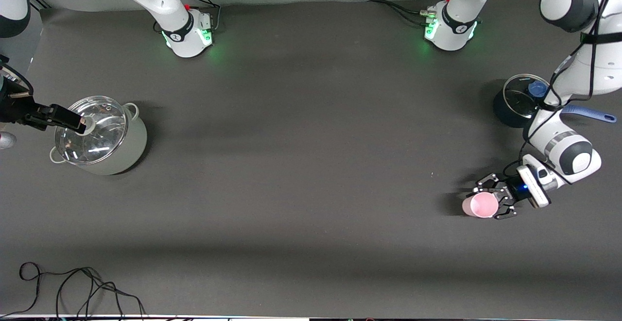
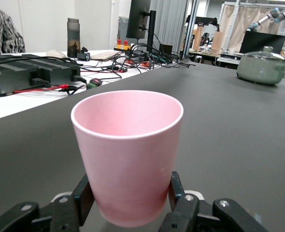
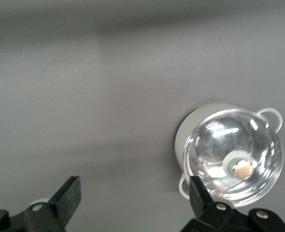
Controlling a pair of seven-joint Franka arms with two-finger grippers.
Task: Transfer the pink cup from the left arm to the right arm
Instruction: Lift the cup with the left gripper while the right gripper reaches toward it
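- The pink cup [image 1: 480, 205] is named first as the task's thing, though the list below runs from largest to smallest: it stands upright at the left arm's end of the table, mouth up, clamped in the left gripper.
- The table [image 1: 311, 165] is covered by a dark grey mat that fills the front view.
- The left arm [image 1: 563, 146] reaches down from its base at the top of the front view to the cup; the right arm [image 1: 160, 0] has its base there as well, and its hand shows at the edge of that view above the steel pot.
- The steel pot [image 1: 99, 136], pale-walled with two side handles and a glass lid, sits at the right arm's end of the table, well apart from the cup.
- A dark pot [image 1: 516, 101] with a glass lid, a blue knob and a long blue handle sits at the left arm's end, farther from the front camera than the cup and partly hidden by the left arm.
- The right gripper [image 1: 80, 124] hangs over the steel pot's lid, its fingers [image 3: 67, 198] spread wide apart with nothing between them.
- The left gripper [image 1: 495, 198] has its jaws closed on the lower part of the cup's wall, one black finger [image 2: 82, 198] on each side.
- The cup's rim [image 2: 127, 113] is round and unobstructed, the inside pale pink and bare.
- A loose black cable [image 1: 73, 287] lies on the mat near the front camera, toward the right arm's end.
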